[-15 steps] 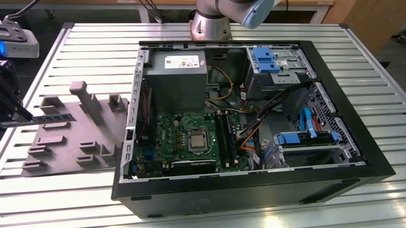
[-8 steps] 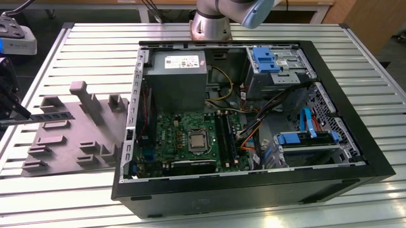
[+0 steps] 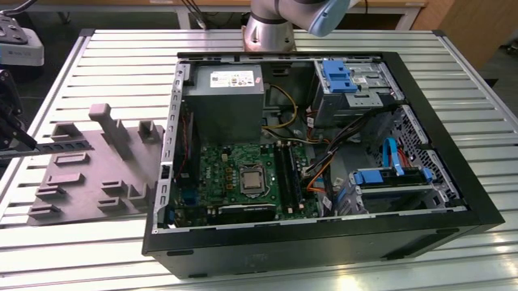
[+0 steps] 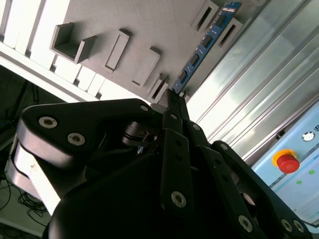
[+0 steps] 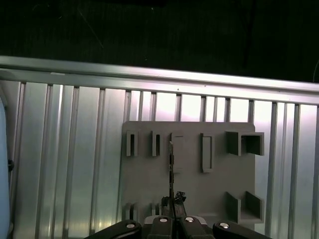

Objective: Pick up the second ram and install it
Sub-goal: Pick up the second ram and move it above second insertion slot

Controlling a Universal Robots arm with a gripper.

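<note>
Fingers [image 4: 174, 112] tight on second ram [image 4: 205, 44]

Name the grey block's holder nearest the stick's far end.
The plain raised holder, between a slotted holder and an open frame; the second ram ends at its edge.

text: none legible | power supply label [image 3: 230, 77]: print too small

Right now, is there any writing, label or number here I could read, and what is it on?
Nothing reads clearly.
Sticker on the power supply: too small to read.
Panel by the red button: marks cannot be made out.
Memory stick: no readable marks.
</note>
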